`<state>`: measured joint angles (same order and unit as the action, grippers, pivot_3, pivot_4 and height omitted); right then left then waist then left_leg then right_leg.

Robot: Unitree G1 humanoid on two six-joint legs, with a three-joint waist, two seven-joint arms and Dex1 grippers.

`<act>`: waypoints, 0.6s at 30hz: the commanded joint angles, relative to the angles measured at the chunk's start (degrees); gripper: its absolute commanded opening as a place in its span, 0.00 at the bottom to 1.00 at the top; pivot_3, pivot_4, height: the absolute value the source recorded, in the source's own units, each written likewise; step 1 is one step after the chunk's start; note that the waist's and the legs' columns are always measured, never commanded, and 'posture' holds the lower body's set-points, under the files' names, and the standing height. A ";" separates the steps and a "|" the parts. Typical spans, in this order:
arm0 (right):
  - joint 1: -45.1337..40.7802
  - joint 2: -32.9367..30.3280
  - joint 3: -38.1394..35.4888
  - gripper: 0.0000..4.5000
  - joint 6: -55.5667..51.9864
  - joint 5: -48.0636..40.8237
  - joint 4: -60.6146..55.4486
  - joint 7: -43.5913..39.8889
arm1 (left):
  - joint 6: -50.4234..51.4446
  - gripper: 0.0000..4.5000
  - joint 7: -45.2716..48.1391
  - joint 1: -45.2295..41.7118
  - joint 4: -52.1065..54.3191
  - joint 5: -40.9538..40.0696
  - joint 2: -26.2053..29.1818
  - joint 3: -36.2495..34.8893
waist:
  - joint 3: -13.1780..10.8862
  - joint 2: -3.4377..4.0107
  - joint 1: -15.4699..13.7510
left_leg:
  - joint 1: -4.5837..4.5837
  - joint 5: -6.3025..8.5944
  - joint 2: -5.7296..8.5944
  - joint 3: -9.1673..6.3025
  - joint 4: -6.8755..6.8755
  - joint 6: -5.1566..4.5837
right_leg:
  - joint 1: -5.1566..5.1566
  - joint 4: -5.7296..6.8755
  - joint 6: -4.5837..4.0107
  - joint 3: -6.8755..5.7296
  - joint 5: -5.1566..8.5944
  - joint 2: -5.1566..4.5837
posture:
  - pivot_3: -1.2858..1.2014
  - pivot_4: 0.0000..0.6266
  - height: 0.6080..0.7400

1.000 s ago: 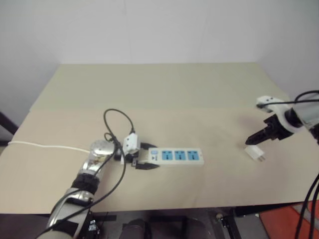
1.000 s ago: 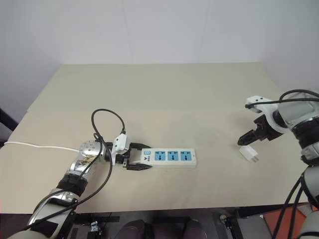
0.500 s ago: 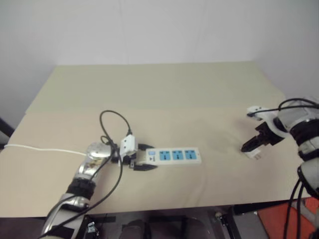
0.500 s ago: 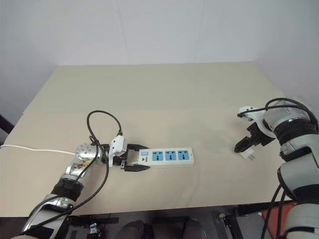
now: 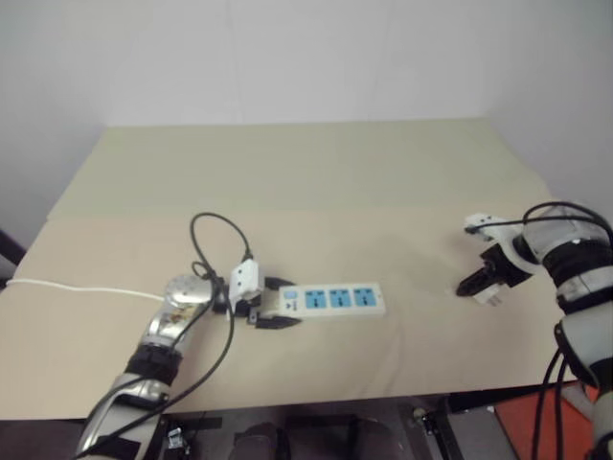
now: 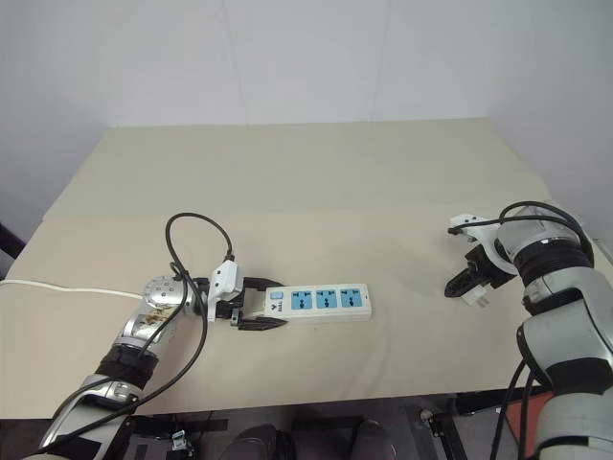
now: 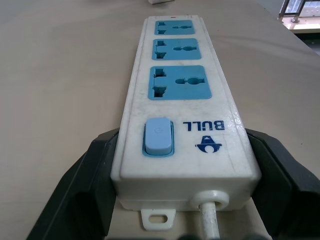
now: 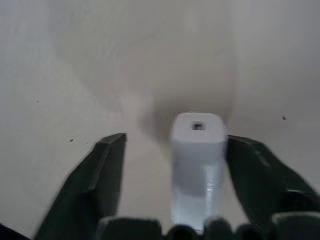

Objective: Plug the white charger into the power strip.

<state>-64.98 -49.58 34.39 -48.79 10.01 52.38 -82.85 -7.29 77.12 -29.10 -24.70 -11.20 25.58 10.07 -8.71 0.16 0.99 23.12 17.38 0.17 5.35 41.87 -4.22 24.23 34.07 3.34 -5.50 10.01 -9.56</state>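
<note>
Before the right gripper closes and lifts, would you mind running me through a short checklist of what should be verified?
1. The white charger sits between the right gripper's fingers: ok, though off-centre, close to one finger.
2. Right gripper has gripped the charger: not ok, a gap is visible on at least one side.
3. The power strip is clamped by the left gripper at its switch end: ok, black fingers hug both sides.
4. Blue outlets are free and facing up: ok, all three are unoccupied.
5. Charger prong orientation: cannot tell.
6. Table between charger and strip has no obstacles: ok.
</note>
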 commanded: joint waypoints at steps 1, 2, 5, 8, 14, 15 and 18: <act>-0.03 0.14 -2.31 0.48 1.12 0.73 0.49 0.31 | 1.24 0.73 0.06 1.64 -0.73 2.25 1.11 2.10 | 0.00 0.00 0.03 | 0.00 0.00 0.00 0.00 0.00 0.00 | 0.00 0.00 0.00 0.00 0.00 0.00 | 0.52 0.24 1.00; -0.03 0.31 -2.52 0.41 1.15 0.86 0.56 0.41 | 1.26 0.73 0.04 1.64 -0.69 2.26 1.15 2.10 | 0.00 0.00 0.03 | 0.00 -0.01 0.00 0.00 0.00 0.01 | 0.00 0.00 0.00 0.00 0.00 0.01 | 0.52 0.24 1.00; 0.22 0.53 -2.92 0.26 1.12 1.22 0.21 0.07 | 1.37 0.73 -0.06 1.55 -0.75 2.25 1.19 2.07 | 0.00 0.00 0.04 | -0.01 -0.01 0.00 0.00 -0.01 0.01 | -0.01 0.00 0.00 0.00 0.00 0.02 | 0.52 0.24 1.00; 0.77 0.37 -3.11 0.26 1.10 1.39 -0.41 -0.25 | 1.27 0.73 -0.05 1.37 -0.98 2.33 1.40 1.98 | 0.00 0.00 0.05 | -0.01 -0.01 0.00 0.00 -0.01 0.01 | 0.00 0.00 0.00 0.00 0.00 0.02 | 0.52 0.24 1.00; 1.83 -2.26 -5.72 0.26 0.81 0.30 -9.36 -0.21 | 1.02 0.73 0.08 1.28 -1.25 2.48 1.90 1.95 | 0.00 0.01 0.11 | -0.04 -0.01 -0.02 0.01 -0.01 0.02 | -0.01 0.01 0.00 0.01 0.00 0.03 | 0.52 0.24 1.00; 1.38 -2.54 -8.30 0.26 0.48 -1.23 -12.39 0.62 | 1.03 0.73 0.13 1.14 -1.31 2.50 1.96 1.97 | -0.01 0.03 0.11 | -0.03 -0.01 -0.02 0.01 -0.01 0.02 | 0.00 0.01 0.00 0.01 0.00 0.03 | 0.52 0.24 1.00; 1.98 -1.59 -19.13 0.26 0.35 -7.26 -21.62 5.71 | 1.25 0.73 0.26 0.25 -1.76 2.43 2.08 1.98 | 0.01 0.09 0.26 | -0.05 -0.03 -0.05 0.02 -0.03 0.05 | 0.01 0.02 -0.01 0.03 0.00 0.03 | 0.52 0.24 1.00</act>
<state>-61.84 -50.49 21.41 -48.18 6.16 36.52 -79.52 -7.17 77.20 -29.34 -24.76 -11.24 26.68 10.21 -8.70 0.25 1.25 23.05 17.34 0.11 5.38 41.82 -4.15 24.25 34.09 3.33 -5.46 10.00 -9.53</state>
